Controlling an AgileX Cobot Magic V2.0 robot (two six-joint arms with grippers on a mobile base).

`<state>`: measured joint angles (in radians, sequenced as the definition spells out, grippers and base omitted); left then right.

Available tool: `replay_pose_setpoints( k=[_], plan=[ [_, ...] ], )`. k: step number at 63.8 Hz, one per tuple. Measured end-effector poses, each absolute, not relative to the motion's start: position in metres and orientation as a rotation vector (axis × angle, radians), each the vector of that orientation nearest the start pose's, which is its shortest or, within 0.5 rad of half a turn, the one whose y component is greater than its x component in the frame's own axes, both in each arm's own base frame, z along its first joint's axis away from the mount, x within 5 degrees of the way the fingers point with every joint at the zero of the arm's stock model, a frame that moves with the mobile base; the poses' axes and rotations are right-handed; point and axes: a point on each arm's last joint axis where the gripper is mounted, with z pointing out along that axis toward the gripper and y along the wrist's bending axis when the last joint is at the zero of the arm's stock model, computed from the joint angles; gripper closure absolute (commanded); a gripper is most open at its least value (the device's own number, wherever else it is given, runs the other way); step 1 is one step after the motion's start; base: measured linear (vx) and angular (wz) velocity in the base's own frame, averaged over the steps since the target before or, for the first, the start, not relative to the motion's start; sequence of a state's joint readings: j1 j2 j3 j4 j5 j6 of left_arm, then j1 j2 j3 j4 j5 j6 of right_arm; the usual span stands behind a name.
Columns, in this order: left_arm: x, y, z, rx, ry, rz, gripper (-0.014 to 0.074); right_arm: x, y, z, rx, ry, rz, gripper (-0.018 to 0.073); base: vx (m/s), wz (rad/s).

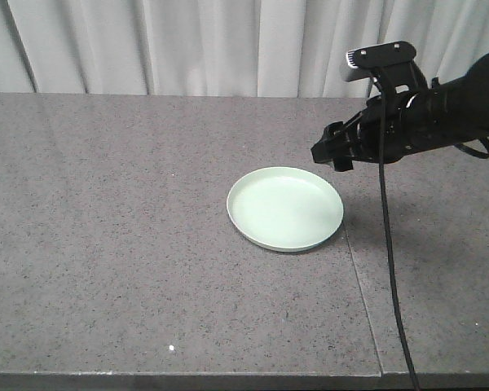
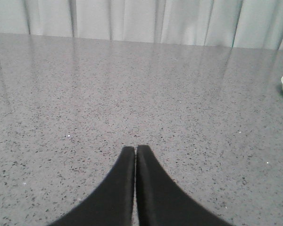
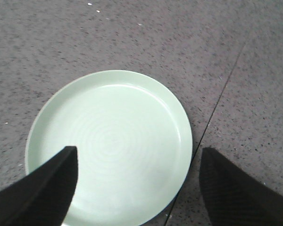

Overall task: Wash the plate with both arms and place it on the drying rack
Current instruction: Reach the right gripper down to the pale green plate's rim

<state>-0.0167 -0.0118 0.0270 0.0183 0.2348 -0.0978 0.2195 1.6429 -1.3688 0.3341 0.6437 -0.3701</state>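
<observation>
Speckled grey stone tabletop (image 1: pixel 106 244) carries the round mint-green plastic plate (image 1: pixel 285 208) mid-surface, ungrasped. The black right gripper (image 3: pixel 137 153) hovers spread above; the left gripper (image 2: pixel 135 149) is pinched closed. Washing and racking likely remain.

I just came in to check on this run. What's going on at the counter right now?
The right end effector hovers open over the pale green plate without touching it. The plate lies flat and empty on the grey speckled countertop, beside a seam. The left end effector is shut on nothing, off to the side over bare counter. Nothing has been picked up yet.
</observation>
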Motion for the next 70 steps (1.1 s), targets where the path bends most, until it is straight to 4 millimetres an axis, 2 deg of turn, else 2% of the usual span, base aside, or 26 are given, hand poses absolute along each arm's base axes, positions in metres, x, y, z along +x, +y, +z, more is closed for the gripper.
replay_pose_setpoints(
  k=[12,24,45,50,55,70],
  plan=[
    [0.055,-0.001,0.183,-0.058,1.733,-0.068,0.0603,0.393,0.099,0.283,-0.406,2.479,0.222,0.0041,0.00,0.00],
    [0.055,-0.001,0.183,-0.058,1.733,-0.068,0.0603,0.414,0.100,0.257,-0.374,2.583,0.175,0.0041,0.00,0.00],
    [0.055,-0.001,0.183,-0.058,1.733,-0.068,0.0603,0.424,0.098,0.213,-0.373,2.734,0.105,0.0067,0.00,0.00],
    [0.055,-0.001,0.183,-0.058,1.733,-0.068,0.0603,0.424,0.098,0.211,-0.376,2.745,0.099,0.0119,0.00,0.00],
    [0.055,-0.001,0.183,-0.058,1.733,-0.068,0.0603,0.424,0.098,0.211,-0.379,2.747,0.089,0.0213,0.00,0.00],
    [0.055,-0.001,0.183,-0.058,1.733,-0.068,0.0603,0.423,0.097,0.211,-0.382,2.758,0.076,0.0561,0.00,0.00]
  ],
)
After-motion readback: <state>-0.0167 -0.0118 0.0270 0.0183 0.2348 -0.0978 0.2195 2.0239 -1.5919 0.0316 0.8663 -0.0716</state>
